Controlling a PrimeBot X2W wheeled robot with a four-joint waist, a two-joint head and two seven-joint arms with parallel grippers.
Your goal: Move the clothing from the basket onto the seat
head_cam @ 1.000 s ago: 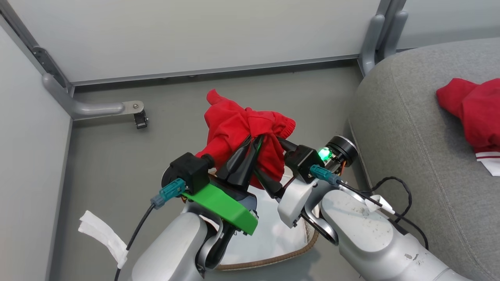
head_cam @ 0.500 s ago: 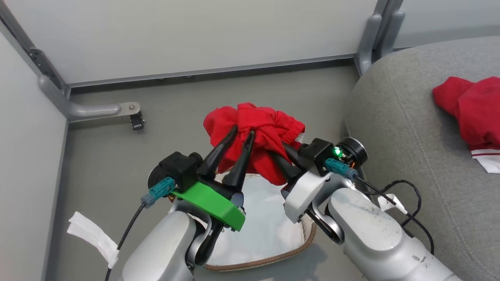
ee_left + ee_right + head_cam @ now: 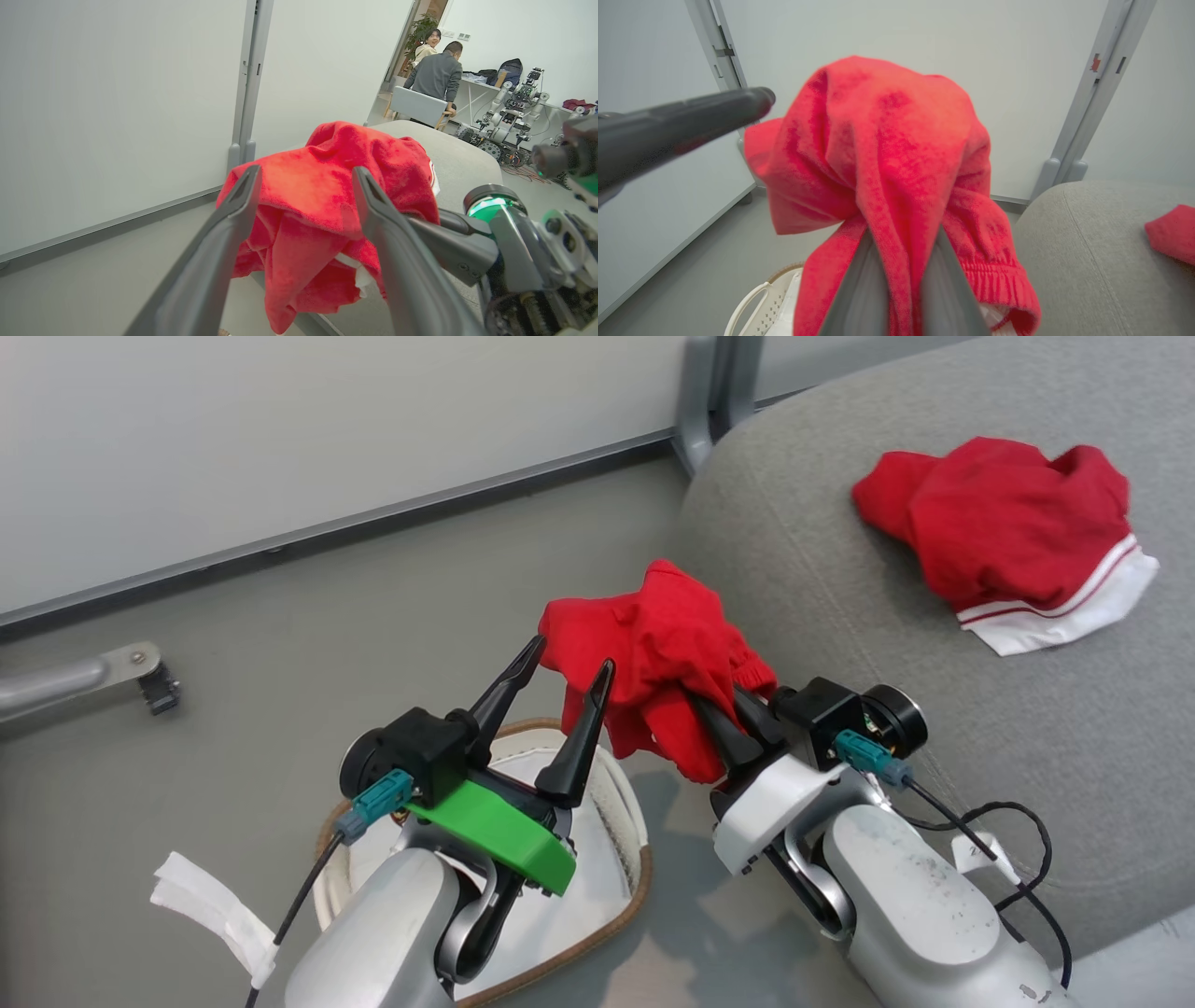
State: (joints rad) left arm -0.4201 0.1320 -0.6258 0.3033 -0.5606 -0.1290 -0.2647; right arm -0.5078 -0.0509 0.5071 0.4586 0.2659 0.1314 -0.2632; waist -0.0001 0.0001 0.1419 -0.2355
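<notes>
**Garment aloft, held by one claw**

Lower left: basket (image 3: 627, 812), no red cloth visible inside. Left claw (image 3: 571, 653) spread, tips beside the raised garment (image 3: 667, 653). Right claw (image 3: 726, 707) pinches its bunched fold. Striped garment (image 3: 999, 523) lies on the seat (image 3: 840, 644), upper right. Risk: the fold slips or snags the spread fingers and drops on the floor (image 3: 280, 644).

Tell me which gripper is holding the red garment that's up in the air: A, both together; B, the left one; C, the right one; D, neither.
C: the right gripper has its fingers pinched shut on the raised red garment, while the left gripper stands open with its fingers spread apart.
</notes>
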